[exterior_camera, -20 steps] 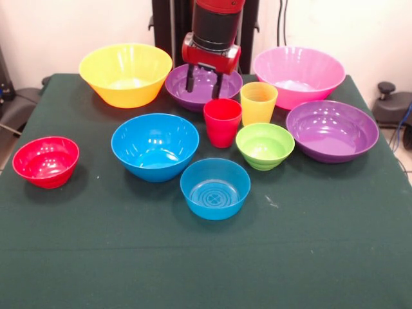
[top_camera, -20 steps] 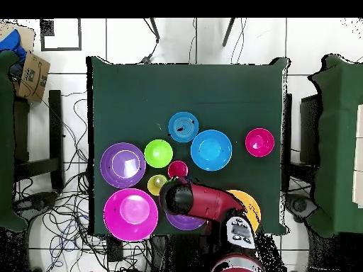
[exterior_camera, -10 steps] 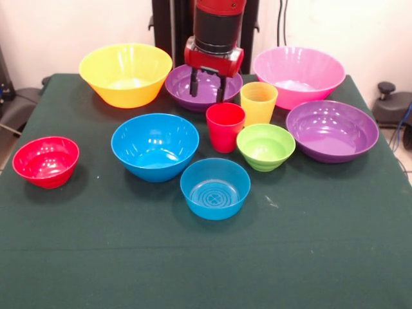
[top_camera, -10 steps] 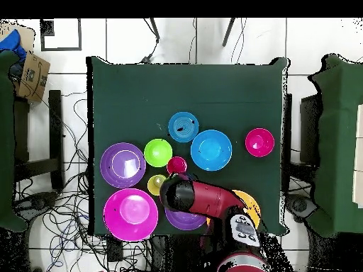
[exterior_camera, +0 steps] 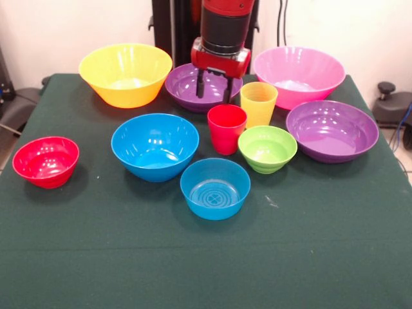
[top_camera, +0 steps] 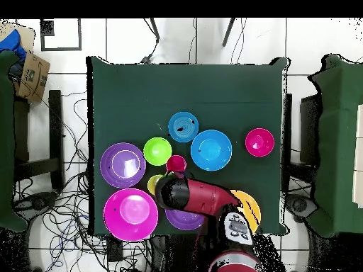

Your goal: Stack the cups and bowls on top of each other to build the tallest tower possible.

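Note:
My gripper [exterior_camera: 214, 94] hangs open and empty just behind the red cup [exterior_camera: 226, 129], over the front rim of a purple bowl [exterior_camera: 187, 82]. The yellow cup [exterior_camera: 259, 103] stands to the red cup's right. The lime green bowl [exterior_camera: 267, 148] touches the red cup's right side. The small blue bowl [exterior_camera: 215, 188] sits in front of them and the medium blue bowl [exterior_camera: 155, 146] to the left. No tower shows; every piece stands singly. In the overhead view the arm hides the gripper, and the red cup [top_camera: 176, 164] shows at its tip.
The large yellow bowl [exterior_camera: 125, 74] and the large pink bowl [exterior_camera: 299, 76] stand at the back. A second purple bowl [exterior_camera: 332, 130] is at the right. The small red bowl [exterior_camera: 46, 161] sits alone at the left. The green cloth table [exterior_camera: 206, 270] spreads in front.
My gripper has moved to the right in the front view, staying open. The red cup and lime green bowl have shifted slightly right and nearer the camera.

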